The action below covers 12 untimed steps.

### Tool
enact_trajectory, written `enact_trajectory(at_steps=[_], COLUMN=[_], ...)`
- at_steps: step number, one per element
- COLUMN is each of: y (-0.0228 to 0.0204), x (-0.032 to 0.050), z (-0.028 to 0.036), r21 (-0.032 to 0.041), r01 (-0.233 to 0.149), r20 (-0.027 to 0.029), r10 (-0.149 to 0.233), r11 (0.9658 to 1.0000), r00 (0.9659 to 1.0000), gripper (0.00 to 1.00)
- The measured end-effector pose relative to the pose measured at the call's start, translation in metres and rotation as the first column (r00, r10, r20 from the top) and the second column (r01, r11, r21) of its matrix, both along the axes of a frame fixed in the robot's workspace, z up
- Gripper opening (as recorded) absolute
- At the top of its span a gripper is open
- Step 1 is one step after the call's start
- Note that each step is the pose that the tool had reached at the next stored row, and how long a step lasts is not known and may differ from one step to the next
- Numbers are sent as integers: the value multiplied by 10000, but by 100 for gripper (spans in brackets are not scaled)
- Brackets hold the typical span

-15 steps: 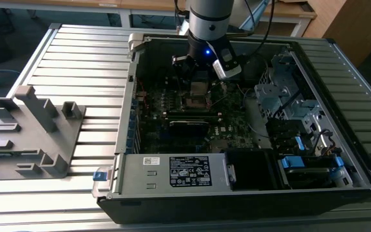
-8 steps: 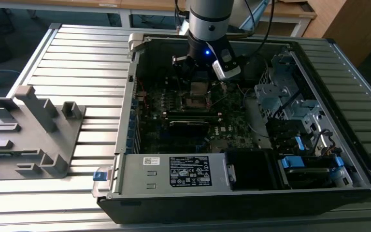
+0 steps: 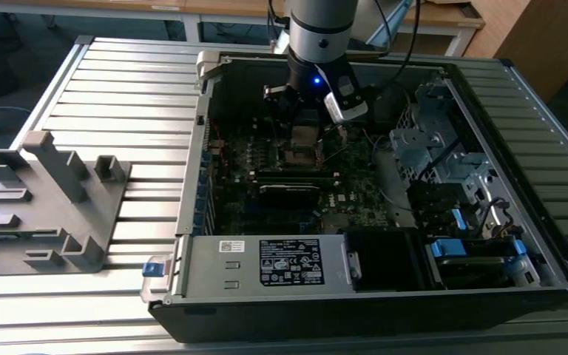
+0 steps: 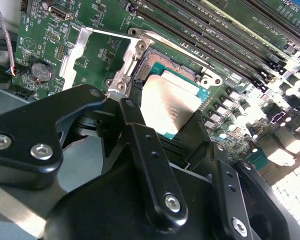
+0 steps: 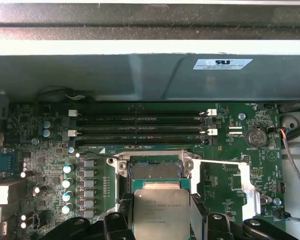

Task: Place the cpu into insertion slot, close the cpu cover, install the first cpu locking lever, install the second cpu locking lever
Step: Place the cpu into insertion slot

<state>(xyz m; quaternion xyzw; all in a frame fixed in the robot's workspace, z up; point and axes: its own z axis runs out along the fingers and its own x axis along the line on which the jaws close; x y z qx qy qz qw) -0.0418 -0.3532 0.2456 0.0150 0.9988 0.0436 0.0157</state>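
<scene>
My gripper (image 3: 304,133) hangs inside the open computer case, over the motherboard. In both wrist views it is shut on the cpu (image 5: 160,214), a flat silver square on a green base, with black fingers (image 5: 116,222) on two opposite sides. The cpu (image 4: 169,106) hovers just above the insertion slot (image 4: 166,66), whose dark contact field (image 5: 155,170) shows beyond the chip's far edge. The cpu cover (image 5: 250,186), a thin silver frame, lies swung open flat on the board beside the slot (image 4: 76,50).
Long black memory slots (image 5: 140,127) run past the slot's far side. A row of capacitors (image 5: 68,182) and a coin battery (image 5: 255,136) flank it. The case wall (image 3: 203,148), drive cages (image 3: 432,155) and a grey fixture (image 3: 47,200) outside surround the work area.
</scene>
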Motion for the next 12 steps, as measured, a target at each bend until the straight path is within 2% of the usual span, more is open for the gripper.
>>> enact_trajectory(at_steps=[12], y=[0], x=[0], z=[-4], r21=[1], r01=[58], r20=[1], r10=[-58], r11=[10000], r00=[10000], gripper=[54])
